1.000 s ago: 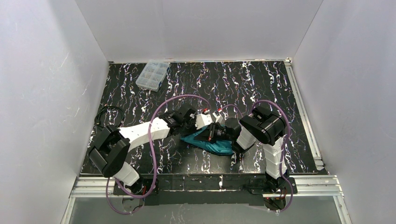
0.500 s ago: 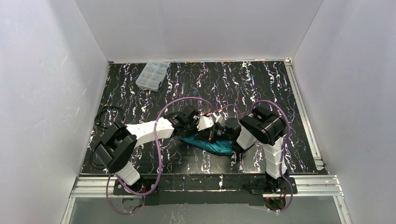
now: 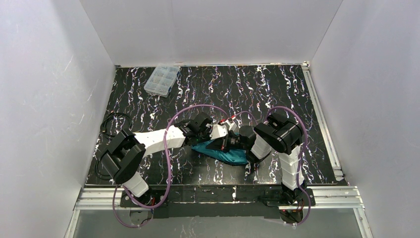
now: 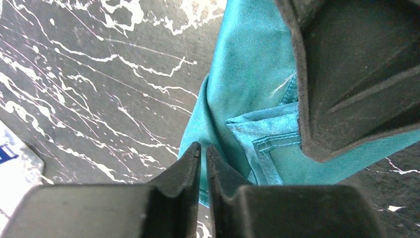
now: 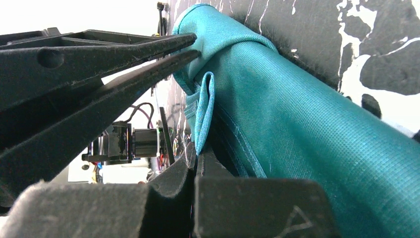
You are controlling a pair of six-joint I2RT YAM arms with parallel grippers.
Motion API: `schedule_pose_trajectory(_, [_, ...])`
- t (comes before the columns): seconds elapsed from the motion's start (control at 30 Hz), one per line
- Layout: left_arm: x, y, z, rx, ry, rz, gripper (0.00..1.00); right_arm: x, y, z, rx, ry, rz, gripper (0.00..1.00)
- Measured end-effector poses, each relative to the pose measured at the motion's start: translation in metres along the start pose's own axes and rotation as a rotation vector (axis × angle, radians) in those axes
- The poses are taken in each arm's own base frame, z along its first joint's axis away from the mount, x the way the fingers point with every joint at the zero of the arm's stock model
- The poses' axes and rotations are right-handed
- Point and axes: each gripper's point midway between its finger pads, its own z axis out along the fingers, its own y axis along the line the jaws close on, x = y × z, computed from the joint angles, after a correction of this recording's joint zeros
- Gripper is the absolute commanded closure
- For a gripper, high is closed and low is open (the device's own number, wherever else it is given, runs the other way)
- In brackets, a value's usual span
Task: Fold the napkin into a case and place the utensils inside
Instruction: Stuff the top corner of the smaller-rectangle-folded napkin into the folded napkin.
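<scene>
The teal-green napkin (image 3: 229,154) lies bunched and part-folded on the dark marbled table (image 3: 208,94), between the two arms. My left gripper (image 4: 203,148) is shut, its tips just over the napkin's (image 4: 247,74) left folded edge, holding nothing. The right wrist view shows those same black fingertips (image 5: 190,39) meeting over the far end of the fold. My right gripper (image 5: 198,158) is shut on a hanging flap of the stitched hem (image 5: 203,114). In the left wrist view the right gripper's dark finger (image 4: 356,74) rests over the cloth. No utensils show in any view.
A clear plastic compartment box (image 3: 162,79) stands at the back left of the table. A black cable coil (image 3: 113,124) lies near the left wall. White walls close three sides, and an aluminium rail (image 3: 323,121) runs along the right.
The left arm has stayed nearly in place over the napkin, and its jaws have gone from open to shut. The right arm has held still, gripping.
</scene>
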Motion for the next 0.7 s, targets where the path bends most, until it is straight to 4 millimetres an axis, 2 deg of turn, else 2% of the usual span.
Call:
schedule_pose_trajectory(0.1, [0.003,-0.004,-0.002,0.018,0.017,-0.009,0.63,0.0,0.0,0.0,-0.002,0.0,0.002,0.99])
schedule_pose_trajectory(0.2, [0.002,-0.007,-0.004,0.032,0.026,-0.02,0.57,0.0,0.0,0.0,-0.005,0.001,0.003,0.99])
schedule_pose_trajectory(0.4, [0.0,-0.012,-0.005,0.04,0.026,-0.013,0.6,0.0,0.001,0.0,-0.007,0.0,0.002,0.99])
schedule_pose_trajectory(0.7, [0.007,-0.01,0.007,0.016,0.054,0.04,0.77,0.0,0.001,-0.001,-0.007,-0.001,0.002,0.99])
